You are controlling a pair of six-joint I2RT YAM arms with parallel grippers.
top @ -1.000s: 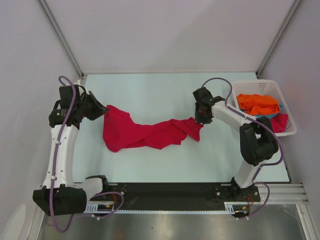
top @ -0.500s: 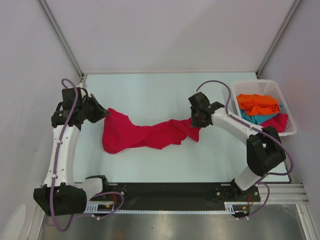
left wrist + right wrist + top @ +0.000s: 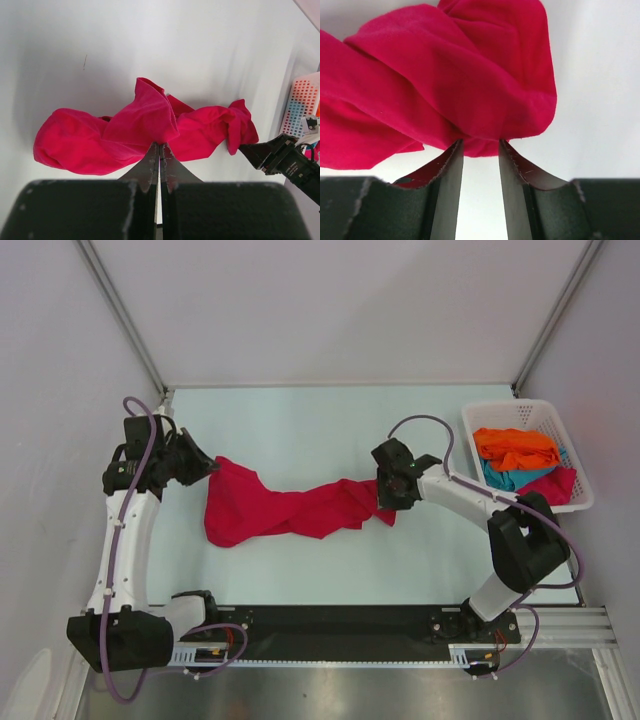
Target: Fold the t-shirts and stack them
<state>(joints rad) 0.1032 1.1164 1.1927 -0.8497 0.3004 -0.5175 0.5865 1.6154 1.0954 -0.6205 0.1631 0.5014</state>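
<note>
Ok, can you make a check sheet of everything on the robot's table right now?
Surface: pale table, smooth.
Job's things: crimson t-shirt lying twisted between the arms; orange t-shirt, teal t-shirt and red cloth in the basket.
Clutter: white slatted basket at the right edge.
Pincers: left pincer shut on the crimson t-shirt; right pincer open, cloth at its tips.
Cables: purple cables looped along both arms.
Surroundings: white walls, metal corner posts.

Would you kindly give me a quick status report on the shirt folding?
Left gripper shut on red t-shirt, left end. Right gripper open, tips at its right end. Shirt twisted, unfolded on table. Nothing blocking either arm.
</note>
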